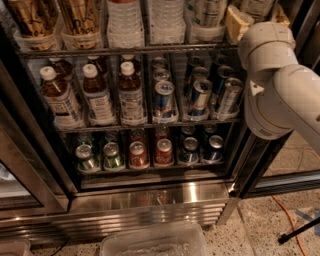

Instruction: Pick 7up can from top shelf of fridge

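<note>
The fridge [150,197] stands open in front of me. Its top shelf [125,50] is a grey wire rack fronted by clear plastic holders. The 7up can [209,11], pale with green lettering, stands in a holder at the right of that shelf, its top cut off by the picture's edge. My white arm [280,85] reaches in from the right. My gripper [238,21] shows as two pale yellow tips at shelf height, on either side of the can. I cannot tell if it touches the can.
Water bottles [125,20] and brown drinks [30,20] fill the rest of the top shelf. Below are tea bottles [95,95], slim blue-and-silver cans [164,100] and small cans [137,152]. A clear plastic bin [155,242] and an orange cable [290,220] lie on the floor.
</note>
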`<state>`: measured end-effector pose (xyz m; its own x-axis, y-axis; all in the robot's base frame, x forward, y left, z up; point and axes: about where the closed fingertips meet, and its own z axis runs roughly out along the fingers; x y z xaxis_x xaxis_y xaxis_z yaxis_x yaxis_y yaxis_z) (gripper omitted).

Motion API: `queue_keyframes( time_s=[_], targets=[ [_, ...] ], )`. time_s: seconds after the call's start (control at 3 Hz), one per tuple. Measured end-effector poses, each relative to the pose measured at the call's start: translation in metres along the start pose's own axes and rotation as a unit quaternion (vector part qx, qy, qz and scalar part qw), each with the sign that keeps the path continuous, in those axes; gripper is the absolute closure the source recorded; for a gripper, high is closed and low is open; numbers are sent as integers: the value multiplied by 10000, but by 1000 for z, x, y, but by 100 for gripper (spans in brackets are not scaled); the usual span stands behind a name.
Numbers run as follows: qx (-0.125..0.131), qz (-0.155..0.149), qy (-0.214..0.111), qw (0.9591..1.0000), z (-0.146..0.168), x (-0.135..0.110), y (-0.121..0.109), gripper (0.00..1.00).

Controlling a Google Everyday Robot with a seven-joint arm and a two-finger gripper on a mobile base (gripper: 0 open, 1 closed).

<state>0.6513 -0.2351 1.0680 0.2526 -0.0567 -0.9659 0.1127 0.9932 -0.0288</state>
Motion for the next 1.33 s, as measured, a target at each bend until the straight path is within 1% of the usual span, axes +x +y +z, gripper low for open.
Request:
queue_keyframes(
  time_s=[0.33,0.67,1.33],
  targets=[
    [52,17,-26,10000,1,-1,-2,37],
    [52,17,-26,10000,1,-1,-2,57],
    [52,31,-25,10000,1,-2,-2,100]
  ],
)
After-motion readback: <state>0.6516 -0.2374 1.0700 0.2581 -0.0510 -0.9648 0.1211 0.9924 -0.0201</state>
